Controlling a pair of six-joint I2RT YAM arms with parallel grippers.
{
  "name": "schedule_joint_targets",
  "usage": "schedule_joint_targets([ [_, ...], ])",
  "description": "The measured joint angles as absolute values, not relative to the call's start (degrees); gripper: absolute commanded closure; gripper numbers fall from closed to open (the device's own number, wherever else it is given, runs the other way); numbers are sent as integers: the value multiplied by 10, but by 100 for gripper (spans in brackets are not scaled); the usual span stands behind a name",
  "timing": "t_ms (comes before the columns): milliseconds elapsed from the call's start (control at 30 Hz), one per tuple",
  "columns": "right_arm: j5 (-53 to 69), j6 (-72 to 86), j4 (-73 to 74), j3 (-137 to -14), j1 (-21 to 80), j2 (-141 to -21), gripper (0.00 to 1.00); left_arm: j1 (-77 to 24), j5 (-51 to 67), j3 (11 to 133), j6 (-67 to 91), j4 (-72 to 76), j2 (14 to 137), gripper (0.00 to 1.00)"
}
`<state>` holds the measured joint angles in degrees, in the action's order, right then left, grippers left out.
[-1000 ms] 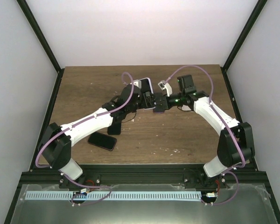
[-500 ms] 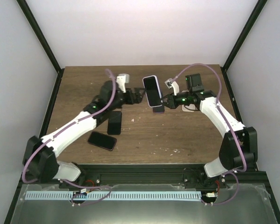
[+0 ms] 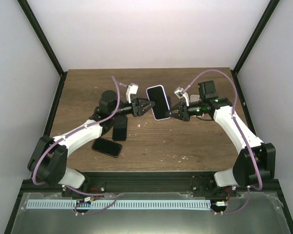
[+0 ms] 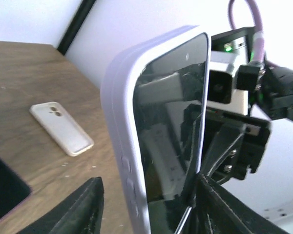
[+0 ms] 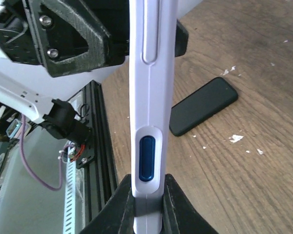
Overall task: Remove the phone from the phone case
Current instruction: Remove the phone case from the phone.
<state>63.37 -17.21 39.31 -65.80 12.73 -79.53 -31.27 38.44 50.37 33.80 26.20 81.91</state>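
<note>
A phone (image 3: 158, 102) with a dark screen sits in a pale lavender case and is held in the air over the table's middle. My right gripper (image 3: 177, 113) is shut on its right edge. In the right wrist view both fingers pinch the case's side (image 5: 147, 146) just below a blue button, at the gripper (image 5: 149, 209). My left gripper (image 3: 146, 106) is open with its jaws astride the phone's left edge. In the left wrist view the phone (image 4: 161, 131) stands between the spread fingers of the gripper (image 4: 149, 195). One finger (image 4: 83, 207) is apart from the case.
Two black phones or cases (image 3: 119, 128) lie on the wooden table (image 3: 185, 141), one under the left arm and one nearer the front (image 3: 106, 146). A cream empty case (image 4: 62, 128) lies on the far side. Black frame posts stand at the table's corners.
The phone has been carried slightly up and toward the front by my right gripper. My left gripper, drawn back half a second ago, has come in around the phone's left edge.
</note>
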Motion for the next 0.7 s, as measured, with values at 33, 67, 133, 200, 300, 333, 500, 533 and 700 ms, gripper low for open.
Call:
schedule_joint_targets([
  [33, 638, -174, 396, -657, 127, -795, 99, -313, 398, 504, 345, 283, 827, 57],
  [67, 645, -177, 399, -655, 128, -795, 99, -313, 408, 504, 355, 299, 834, 61],
  [133, 656, -183, 403, -650, 130, -795, 99, -313, 428, 504, 368, 330, 846, 70],
  [200, 665, -187, 409, -643, 130, -795, 99, -313, 443, 504, 382, 352, 855, 81],
  [300, 679, -190, 412, -637, 130, -795, 99, -310, 464, 504, 399, 378, 865, 90],
  [333, 683, -191, 413, -636, 128, -795, 99, -309, 472, 504, 404, 386, 866, 93],
  [500, 707, -195, 416, -636, 127, -795, 94, -306, 499, 504, 419, 419, 868, 100],
  [533, 709, -195, 416, -636, 127, -795, 83, -305, 503, 504, 421, 424, 868, 100],
  [700, 711, -225, 435, -645, 131, -795, 48, -298, 522, 504, 440, 427, 869, 100],
])
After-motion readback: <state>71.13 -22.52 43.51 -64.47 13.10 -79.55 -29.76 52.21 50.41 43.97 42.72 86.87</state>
